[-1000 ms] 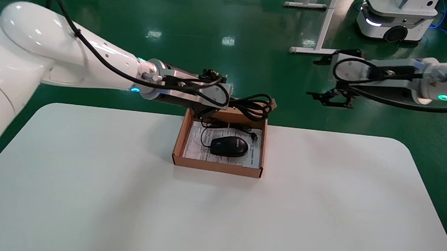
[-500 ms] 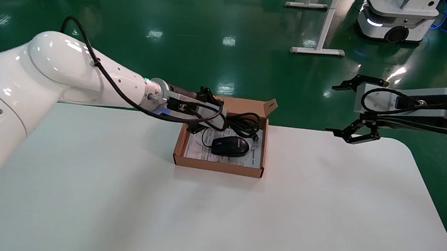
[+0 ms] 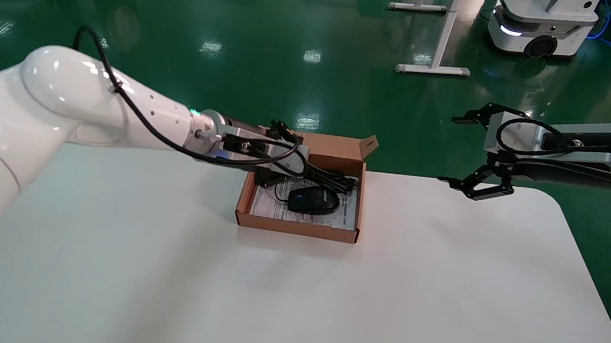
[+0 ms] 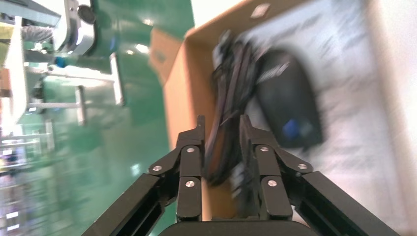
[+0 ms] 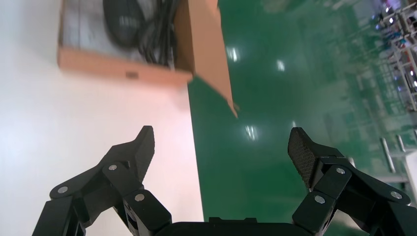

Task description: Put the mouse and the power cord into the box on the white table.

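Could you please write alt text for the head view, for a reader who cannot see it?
The left gripper holds the thick black coiled power cord low over the shallow brown cardboard box, beside the small black oval mouse on its white sheet. The box sits on the large white table, and the open right gripper hovers over the table's far right edge.

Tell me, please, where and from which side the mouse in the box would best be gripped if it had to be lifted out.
Probably across the mouse's narrow sides, coming straight down from above. It lies flat on the box's printed sheet, walls all round, so a sideways approach looks blocked. The power cord, held by the left gripper, crowds its far side; the near side seems clearer.
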You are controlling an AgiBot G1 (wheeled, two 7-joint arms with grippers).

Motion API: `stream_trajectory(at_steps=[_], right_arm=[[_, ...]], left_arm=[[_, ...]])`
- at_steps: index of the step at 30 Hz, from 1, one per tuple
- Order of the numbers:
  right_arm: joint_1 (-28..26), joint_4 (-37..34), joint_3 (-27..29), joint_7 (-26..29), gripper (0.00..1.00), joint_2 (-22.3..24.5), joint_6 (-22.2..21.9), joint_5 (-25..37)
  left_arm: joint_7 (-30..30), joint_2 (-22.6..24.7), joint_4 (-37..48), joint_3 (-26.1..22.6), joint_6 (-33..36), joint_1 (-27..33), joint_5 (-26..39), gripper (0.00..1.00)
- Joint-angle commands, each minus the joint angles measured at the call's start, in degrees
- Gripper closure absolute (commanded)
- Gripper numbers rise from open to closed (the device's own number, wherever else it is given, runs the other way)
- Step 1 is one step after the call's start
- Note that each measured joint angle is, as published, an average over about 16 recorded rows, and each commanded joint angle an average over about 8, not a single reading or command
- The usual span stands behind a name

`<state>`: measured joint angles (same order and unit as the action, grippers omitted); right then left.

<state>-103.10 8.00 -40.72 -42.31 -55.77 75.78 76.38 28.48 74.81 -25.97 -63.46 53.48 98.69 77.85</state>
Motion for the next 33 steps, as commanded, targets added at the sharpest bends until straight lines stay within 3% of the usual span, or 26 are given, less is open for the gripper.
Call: stream_trajectory(at_steps=[1, 33], right_arm=[[1.32, 2.07, 0.79, 1.69, 0.00, 0.69, 0.36, -1.10], [25.76, 40.66, 15.32, 32.90, 0.00, 12.88, 6.16, -21.41]], left_arm=[[-1.10, -0.97, -1.21, 1.29, 0.85, -1.02, -0.97, 0.00], [-23.76, -24.04, -28.79, 28.72, 19.49, -22.48, -21.78, 0.00]])
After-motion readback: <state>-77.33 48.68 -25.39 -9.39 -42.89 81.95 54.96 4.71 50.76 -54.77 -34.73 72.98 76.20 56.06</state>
